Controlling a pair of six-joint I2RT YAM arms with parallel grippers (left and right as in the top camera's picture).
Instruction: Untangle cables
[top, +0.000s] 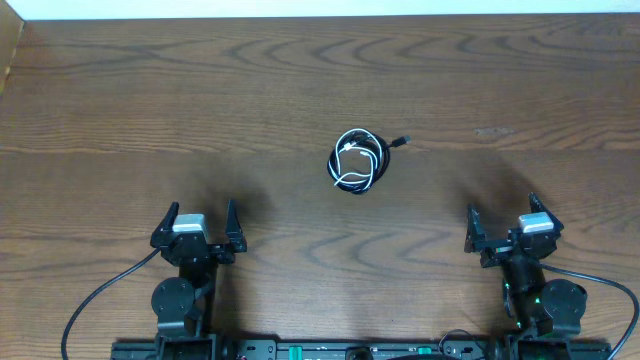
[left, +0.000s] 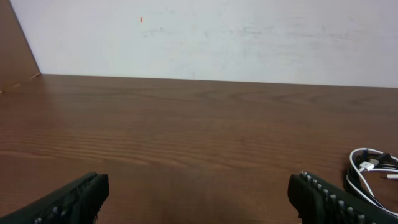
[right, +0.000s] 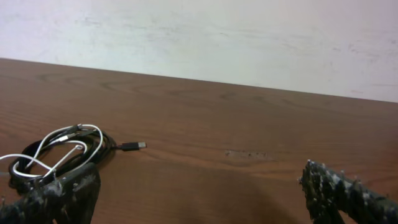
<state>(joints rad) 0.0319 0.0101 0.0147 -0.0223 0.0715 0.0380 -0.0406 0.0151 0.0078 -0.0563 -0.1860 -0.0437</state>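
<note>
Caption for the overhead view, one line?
Black cable and white cable lie coiled together, while left gripper and right gripper sit open, well short of them.

Your left gripper (top: 200, 211) and right gripper (top: 503, 207) are black with ridged fingers (left: 323, 196), and each is topped by a white block (top: 188, 225). Thick black wires (top: 92, 298) trail at eight and four o'clock.

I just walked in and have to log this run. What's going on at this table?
Two robot arms sit at the near edge of a wooden table. The left gripper and right gripper are both open and hold nothing. The black cable and white cable lie coiled together in one small tangle mid-table, ahead of both arms and untouched. The black cable's plug sticks out on the right-arm side.
</note>
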